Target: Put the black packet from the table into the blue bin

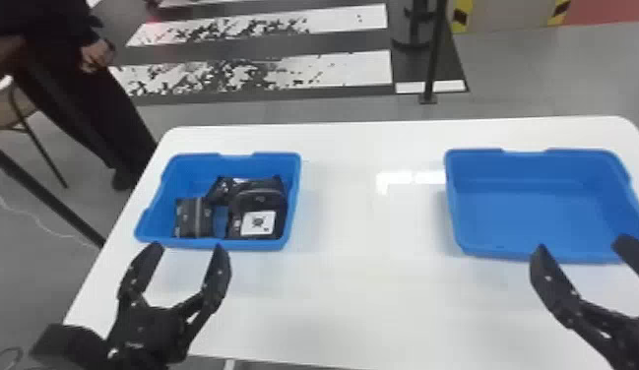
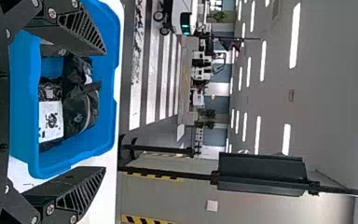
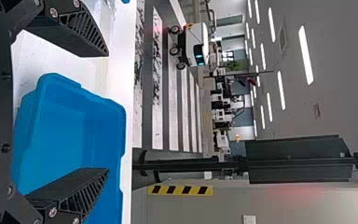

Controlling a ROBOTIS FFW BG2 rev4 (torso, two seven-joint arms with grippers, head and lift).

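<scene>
Evidently open and empty, the left black two-fingered gripper (image 1: 187,246) is nearest; the right black gripper (image 1: 582,245) also stands open. Just forward, slightly rightward of the left, a round-topped black packet with white label (image 1: 260,198) lies among crinkled dark packets (image 1: 195,216) inside a blue plastic bin (image 1: 294,197), long axis apparently pointing away.
</scene>
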